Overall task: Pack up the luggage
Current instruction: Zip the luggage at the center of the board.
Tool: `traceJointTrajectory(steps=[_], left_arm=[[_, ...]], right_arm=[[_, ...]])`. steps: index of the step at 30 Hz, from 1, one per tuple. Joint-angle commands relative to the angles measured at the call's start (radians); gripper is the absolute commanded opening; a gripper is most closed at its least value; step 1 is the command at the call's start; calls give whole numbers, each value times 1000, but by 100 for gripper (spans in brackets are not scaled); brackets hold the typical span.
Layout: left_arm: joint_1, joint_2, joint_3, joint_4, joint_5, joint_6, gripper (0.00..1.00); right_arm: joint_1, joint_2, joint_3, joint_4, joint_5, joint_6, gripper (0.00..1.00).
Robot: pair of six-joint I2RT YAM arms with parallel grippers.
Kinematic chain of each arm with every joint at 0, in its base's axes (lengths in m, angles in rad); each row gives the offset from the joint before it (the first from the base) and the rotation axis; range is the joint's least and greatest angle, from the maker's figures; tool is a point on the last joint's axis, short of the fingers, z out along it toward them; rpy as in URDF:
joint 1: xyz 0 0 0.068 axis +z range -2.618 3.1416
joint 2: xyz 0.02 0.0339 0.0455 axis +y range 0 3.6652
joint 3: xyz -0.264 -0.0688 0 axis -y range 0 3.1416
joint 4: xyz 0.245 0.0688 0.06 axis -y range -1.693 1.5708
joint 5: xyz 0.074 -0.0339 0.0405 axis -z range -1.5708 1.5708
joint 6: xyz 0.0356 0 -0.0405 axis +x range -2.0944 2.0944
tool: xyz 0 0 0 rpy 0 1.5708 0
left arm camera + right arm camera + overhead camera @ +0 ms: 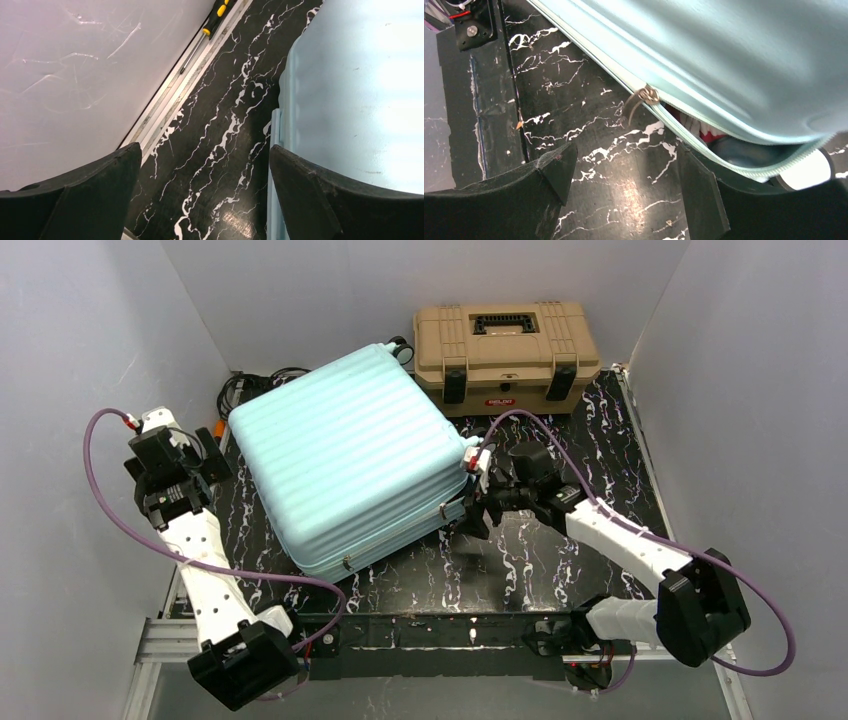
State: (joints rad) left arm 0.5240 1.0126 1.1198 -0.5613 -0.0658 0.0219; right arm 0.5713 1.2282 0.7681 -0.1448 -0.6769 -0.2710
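The right gripper (626, 150) has its jaws spread with nothing between them, only the black marbled table (589, 190) below. Just ahead of its fingertips a small metal zipper pull (640, 99) hangs from the seam of the luggage (734, 55). To the right of the pull the zip is parted and the two shell halves gape a little. Something red and white (698, 131) shows in the gap, too hidden to name.

The left gripper (204, 150) is wide open and empty. Its right-hand finger (320, 200) sits just beside the luggage's side edge; whether they touch I cannot tell. Ahead and to its left a screwdriver (212, 22) with a yellow-and-black handle lies along the table's rail by the wall.

From above, the luggage (340, 460) lies flat between the two grippers, lid down. It is a pale mint-blue hard shell, ribbed across the top, with rounded corners and black wheels (403, 348) at the far corner. Beyond it stands a tan toolbox (507, 350) with black latches.
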Motion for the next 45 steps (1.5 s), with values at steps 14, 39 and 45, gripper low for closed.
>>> traceJointTrajectory(steps=[14,39,45], left_arm=[[59,148,-56,65,144,-14,84],[-224,349,118,30,180,-62,77],[-246,351,120,38,182,-78,77]], right_arm=[[160,130,36,135,279,118,78],[168,143,116,254,349,188,41],[168,144,133,235,365,158,9]])
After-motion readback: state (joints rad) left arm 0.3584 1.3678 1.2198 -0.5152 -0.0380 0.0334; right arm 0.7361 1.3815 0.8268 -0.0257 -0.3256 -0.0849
